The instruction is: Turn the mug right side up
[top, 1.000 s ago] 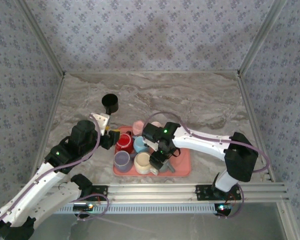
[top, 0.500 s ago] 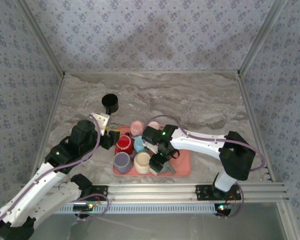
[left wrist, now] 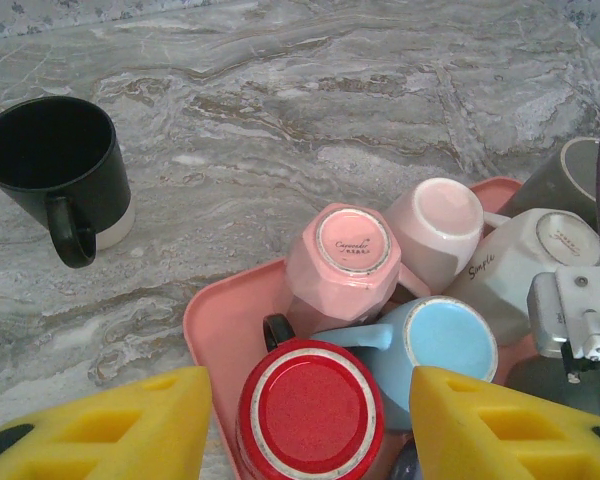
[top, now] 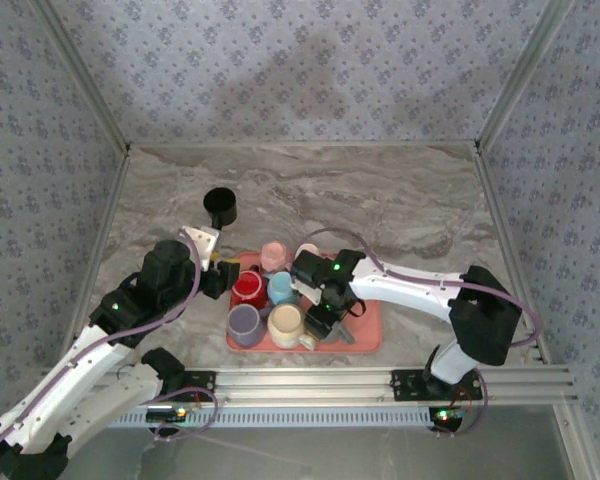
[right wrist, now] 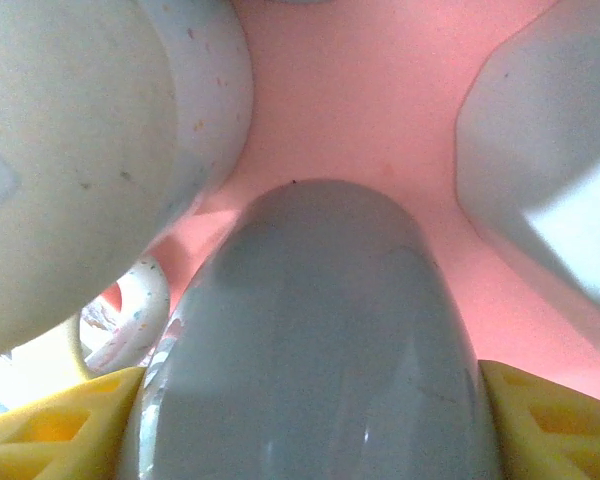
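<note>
Status: grey mug (right wrist: 320, 330) at tray (top: 365, 338) near edge, between fingers of right gripper (top: 320, 318) (clamped or not, cannot tell) | Risk: may slip, striking cream mug (top: 284, 325) alongside | left gripper (left wrist: 305, 420) fingers apart, tray's left.

The marble-patterned worktop (top: 400, 200) is carrying two things directly on its surface. A black mug (top: 220, 207) is standing upright with its mouth up, toward the far left. A pink tray (top: 368, 335) is lying flat near the front edge, not far from that mug.
</note>
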